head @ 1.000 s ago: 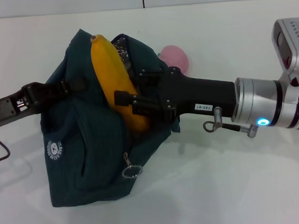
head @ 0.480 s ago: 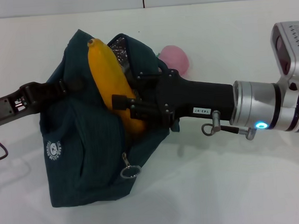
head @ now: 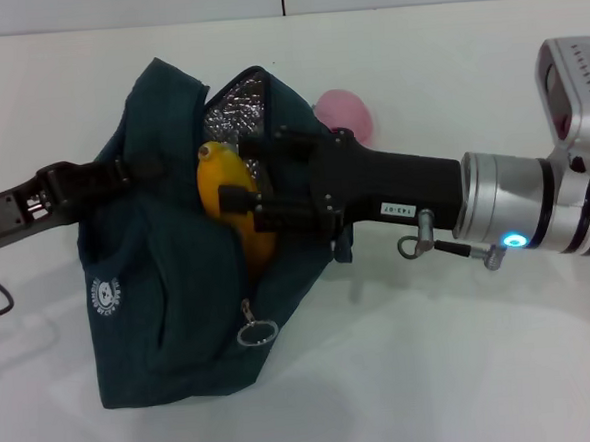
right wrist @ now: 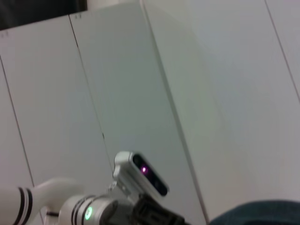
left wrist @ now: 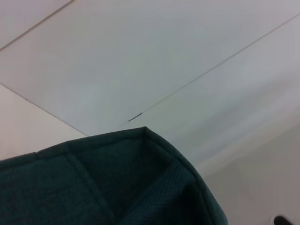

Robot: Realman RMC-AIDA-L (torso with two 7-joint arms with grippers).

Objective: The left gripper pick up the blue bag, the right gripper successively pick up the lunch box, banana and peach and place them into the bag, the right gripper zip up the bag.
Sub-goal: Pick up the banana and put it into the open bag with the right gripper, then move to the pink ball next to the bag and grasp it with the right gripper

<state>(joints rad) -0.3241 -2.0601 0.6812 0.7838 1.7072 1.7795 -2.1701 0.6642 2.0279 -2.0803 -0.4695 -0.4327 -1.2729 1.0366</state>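
Bench [head: 464,371]: white, smooth, matte, carrying everything here.

Bag [head: 161,319]: dark blue woven cloth, soft and slumped, mouth propped open toward the far side, silver quilted foil lining showing inside; small round white logo on the front, metal ring pull [head: 254,334] hanging from the zip low at the front. Seen from the left wrist as a stitched cloth corner only.

Right hand [head: 236,207]: black, rigid, reaching in from the right, opening to let go of the banana inside the bag.

Left hand [head: 122,171]: black, at the bag's left upper edge, apparently clamped on the cloth to hold the mouth up; finger state hard to make out, so cannot tell.

Banana [head: 232,200]: yellow, smooth, curved, almost wholly sunk inside the bag, top end below the rim.

Peach [head: 347,116]: pink, rounded, on the bench just behind the bag, not yet packed.

Lunch box: not visible, possibly down inside.

Risks: pushing deeper could snag cloth or zip and drag the bag loose from the left hand; sagging cloth could close the mouth before the peach goes in.
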